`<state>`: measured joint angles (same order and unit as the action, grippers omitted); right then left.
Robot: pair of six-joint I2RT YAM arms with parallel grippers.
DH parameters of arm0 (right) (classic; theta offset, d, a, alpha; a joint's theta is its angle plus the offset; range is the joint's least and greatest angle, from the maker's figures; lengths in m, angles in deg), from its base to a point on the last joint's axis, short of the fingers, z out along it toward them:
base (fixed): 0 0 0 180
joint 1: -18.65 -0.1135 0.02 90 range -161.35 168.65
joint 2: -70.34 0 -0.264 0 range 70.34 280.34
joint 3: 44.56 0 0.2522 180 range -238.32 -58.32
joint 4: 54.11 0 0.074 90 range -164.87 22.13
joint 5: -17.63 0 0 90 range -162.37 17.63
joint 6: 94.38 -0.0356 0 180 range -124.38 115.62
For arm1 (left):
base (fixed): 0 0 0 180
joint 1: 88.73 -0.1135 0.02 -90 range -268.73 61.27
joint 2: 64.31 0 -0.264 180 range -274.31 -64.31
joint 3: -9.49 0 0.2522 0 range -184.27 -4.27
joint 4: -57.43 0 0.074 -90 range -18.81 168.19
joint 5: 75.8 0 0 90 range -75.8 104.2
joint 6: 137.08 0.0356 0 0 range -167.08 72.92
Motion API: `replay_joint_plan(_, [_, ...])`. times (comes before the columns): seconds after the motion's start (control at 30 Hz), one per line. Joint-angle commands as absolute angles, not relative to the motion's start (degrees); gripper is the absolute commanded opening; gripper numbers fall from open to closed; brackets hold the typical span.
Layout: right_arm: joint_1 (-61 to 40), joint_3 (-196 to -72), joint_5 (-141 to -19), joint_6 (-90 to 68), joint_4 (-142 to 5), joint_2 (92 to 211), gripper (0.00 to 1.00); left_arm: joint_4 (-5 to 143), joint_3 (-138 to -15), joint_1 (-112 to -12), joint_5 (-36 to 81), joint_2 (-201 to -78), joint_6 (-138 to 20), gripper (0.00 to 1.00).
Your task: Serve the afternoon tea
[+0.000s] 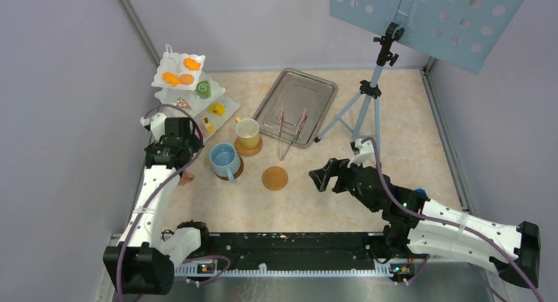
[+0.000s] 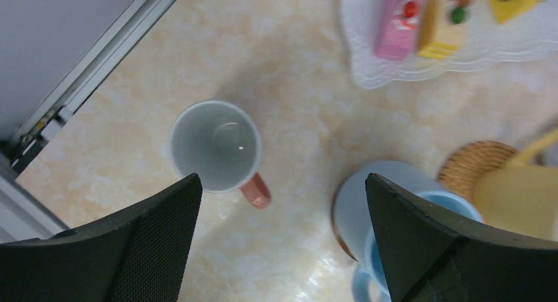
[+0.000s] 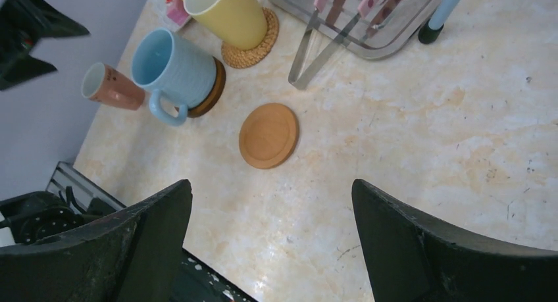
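Note:
The white three-tier stand (image 1: 191,85) at the back left carries orange biscuits (image 1: 177,78), a green swirl roll (image 1: 203,88) and a yellow wedge (image 1: 215,108). A yellow cup (image 1: 248,132) sits on a woven coaster (image 3: 253,42), and a blue cup (image 1: 224,158) on a brown coaster. Another brown coaster (image 1: 275,178) lies bare. My left gripper (image 2: 283,183) hangs open above a small pink cup (image 2: 217,146), which stands upright by its left finger. My right gripper (image 3: 271,183) is open and empty, just short of the bare coaster (image 3: 268,135).
A metal tray (image 1: 296,104) at the back holds pink tongs (image 1: 293,127). A blue tripod (image 1: 368,101) with a perforated board stands at the back right. Walls close in on the left and right. A pink slice (image 2: 398,22) lies on the stand's bottom tier (image 2: 395,72).

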<state>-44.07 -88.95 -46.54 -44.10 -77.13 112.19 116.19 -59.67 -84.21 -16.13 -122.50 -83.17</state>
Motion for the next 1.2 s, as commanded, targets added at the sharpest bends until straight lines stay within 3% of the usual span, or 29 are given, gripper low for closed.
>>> replay_joint_plan(0.0, [-43.8, -89.3, -43.9, -44.3, -79.4, 108.4, 0.89, 106.1, -51.5, -93.1, -10.1, -121.7, -80.4, 0.99])
replay_joint_plan(0.2, [-43.8, -89.2, -45.0, -44.9, -80.8, 109.0, 0.89, 100.0, -49.2, -96.7, -7.6, -127.9, -80.7, 0.95])
replay_joint_plan(0.67, [-43.8, -87.2, -46.7, -48.3, -78.2, 111.3, 0.88, 97.9, -45.9, -99.7, -2.9, -133.0, -82.9, 0.53])
replay_joint_plan(0.77, [-43.8, -88.1, -46.7, -48.5, -79.8, 111.6, 0.88, 98.4, -44.8, -100.5, -2.6, -132.8, -84.3, 0.49])
replay_joint_plan(0.9, [-43.8, -88.2, -46.1, -49.5, -81.3, 110.4, 0.87, 98.5, -44.5, -100.9, -3.0, -131.5, -84.9, 0.33])
replay_joint_plan(1.1, [-43.8, -88.3, -45.5, -50.6, -83.1, 108.5, 0.86, 101.5, -46.0, -101.0, -4.9, -128.5, -86.3, 0.00])
replay_joint_plan(1.17, [-43.8, -88.8, -45.4, -50.9, -84.1, 108.2, 0.85, 103.2, -47.5, -101.0, -5.7, -126.0, -85.4, 0.00])
